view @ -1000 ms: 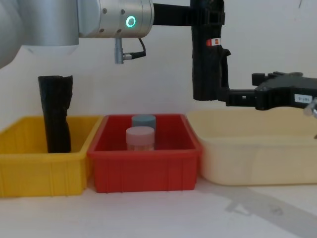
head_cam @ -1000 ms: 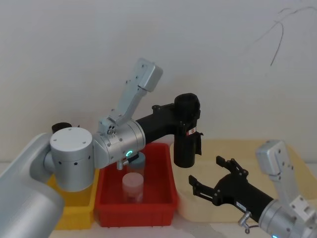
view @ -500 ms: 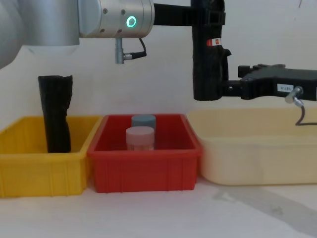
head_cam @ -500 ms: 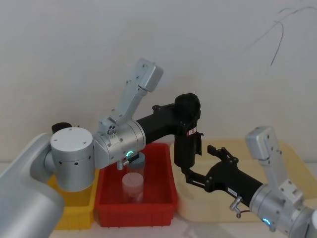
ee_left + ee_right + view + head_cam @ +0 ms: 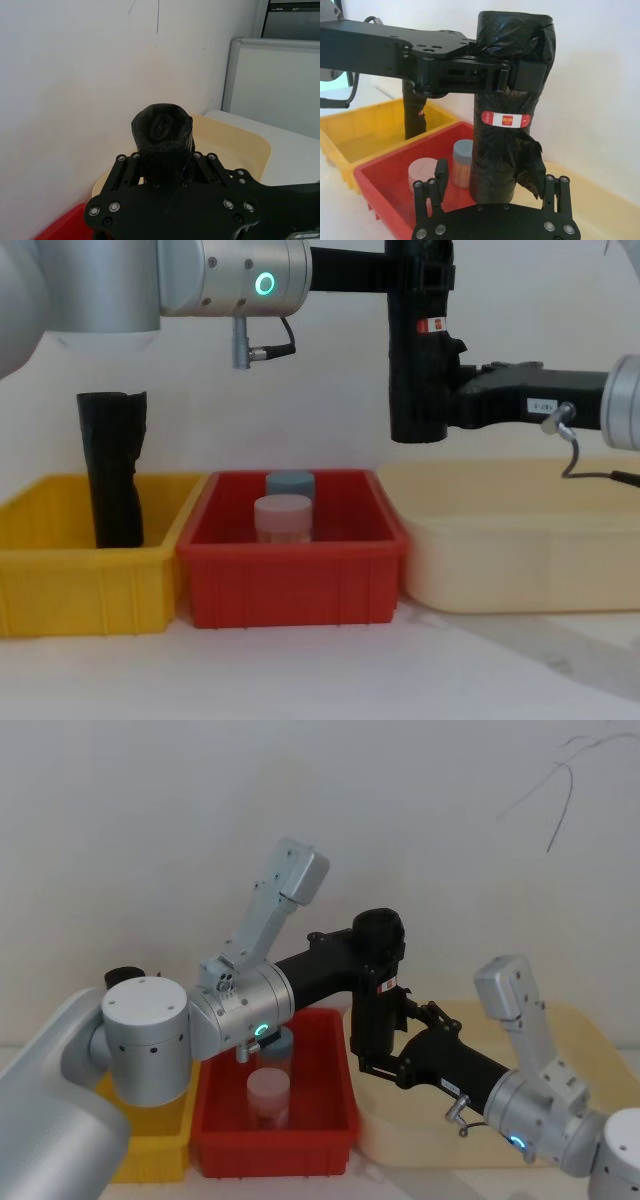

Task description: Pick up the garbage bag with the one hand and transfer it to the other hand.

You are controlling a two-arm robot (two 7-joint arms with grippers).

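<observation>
Right gripper (image 5: 496, 176): released, its fingers standing either side of the garbage bag (image 5: 512, 30), low on the roll, not pressing it.
Left gripper (image 5: 424, 326): clenched on the garbage bag's upper half.
Position: the roll hangs upright in the air, above where the red bin (image 5: 330, 1125) meets the cream tray (image 5: 520, 540).
Step in hand: likely closing the right fingers squarely on the roll. The left should let go only once that grip is firm.

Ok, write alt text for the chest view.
The left gripper holds the garbage bag upright in the air; the right gripper reaches in at its lower half from the right. Below: a yellow bin with another black roll, a red bin with two jars, a cream tray.
</observation>
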